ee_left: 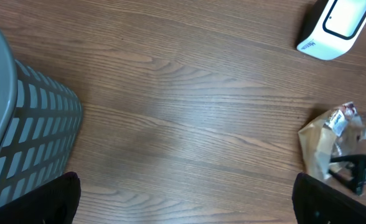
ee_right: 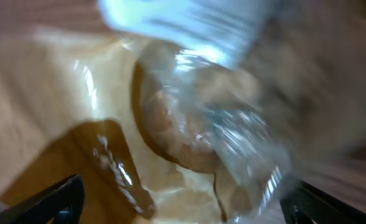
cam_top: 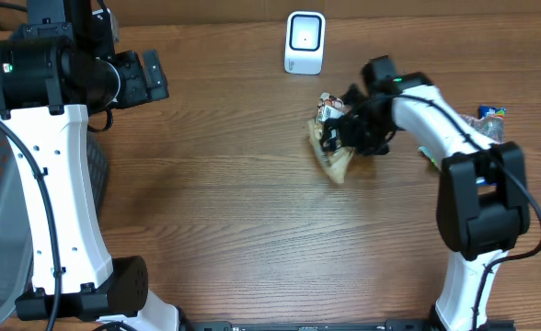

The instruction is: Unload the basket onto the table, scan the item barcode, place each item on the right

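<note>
While the right gripper [cam_top: 333, 136] hangs spread over the bag [cam_top: 335, 164], its jaws hold nothing; next: pinch, lift to the scanner [cam_top: 305, 41] at eleven o'clock.

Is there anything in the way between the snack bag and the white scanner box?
No, nothing visible: only wooden table shows between the crinkly tan-and-clear plastic bag and the white rounded scanner.
</note>
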You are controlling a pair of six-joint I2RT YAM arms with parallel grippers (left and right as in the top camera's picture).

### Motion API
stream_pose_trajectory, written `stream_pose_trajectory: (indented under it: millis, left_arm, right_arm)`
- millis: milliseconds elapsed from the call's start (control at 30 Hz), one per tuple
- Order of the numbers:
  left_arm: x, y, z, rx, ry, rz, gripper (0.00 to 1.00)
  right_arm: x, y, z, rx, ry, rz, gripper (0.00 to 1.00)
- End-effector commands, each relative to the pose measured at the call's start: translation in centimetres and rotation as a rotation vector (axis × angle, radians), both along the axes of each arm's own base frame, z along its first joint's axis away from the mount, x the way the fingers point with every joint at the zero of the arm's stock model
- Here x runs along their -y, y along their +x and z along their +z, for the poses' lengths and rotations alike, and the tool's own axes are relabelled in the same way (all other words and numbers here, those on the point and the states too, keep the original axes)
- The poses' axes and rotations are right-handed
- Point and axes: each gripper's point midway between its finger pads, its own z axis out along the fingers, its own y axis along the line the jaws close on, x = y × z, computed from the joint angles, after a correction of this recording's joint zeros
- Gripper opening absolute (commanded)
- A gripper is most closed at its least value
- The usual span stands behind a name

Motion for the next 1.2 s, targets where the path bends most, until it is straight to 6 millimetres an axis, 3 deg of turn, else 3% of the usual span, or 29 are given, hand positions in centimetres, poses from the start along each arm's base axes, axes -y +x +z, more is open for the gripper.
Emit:
stream_pose_trajectory:
  millis: [0, 133, 333, 400, 500, 567, 767, 967, 1167]
  left_arm:
    - [0.3, -0.3, 0.6, 0.017, -0.016, 0.006, 1.00]
    - [0.3, -0.3, 0.6, 0.018, -0.016, 0.006, 1.00]
    - [0.3, -0.3, 0.6, 0.017, -0.016, 0.006, 1.00]
    - [0.3, -0.3, 0.6, 0.017, -0.016, 0.006, 1.00]
    - [0.3, -0.3, 0.6, 0.017, -0.016, 0.006, 1.00]
    - [0.3, -0.3, 0.6, 0.017, -0.016, 0.006, 1.00]
    - [0.3, -0.3, 0.6, 0.017, -0.016, 0.006, 1.00]
    - [0.3, -0.3, 0.6, 0.017, -0.016, 0.006, 1.00]
    - [0.3, -0.3, 0.6, 0.017, -0.016, 0.006, 1.00]
  right_arm:
    - [-0.1, 0.4, 0.5, 0.036, -0.021, 0.024, 1.00]
    - [0.9, 1.8, 2.1, 0.070, -0.033, -0.006, 0.95]
    - [3.6, 5.6, 6.1, 0.188, -0.061, -0.066, 0.90]
    - [3.9, 6.6, 6.4, 0.221, -0.054, -0.079, 0.90]
    - [4.1, 7.8, 6.1, 0.261, -0.056, -0.088, 0.92]
    - [4.3, 8.5, 5.8, 0.297, -0.074, -0.066, 1.00]
    - [4.5, 8.6, 4.4, 0.430, -0.118, 0.279, 1.00]
    - [5.2, 9.0, 3.9, 0.449, -0.093, 0.295, 1.00]
    - [5.9, 8.7, 2.2, 0.387, 0.012, 0.258, 1.00]
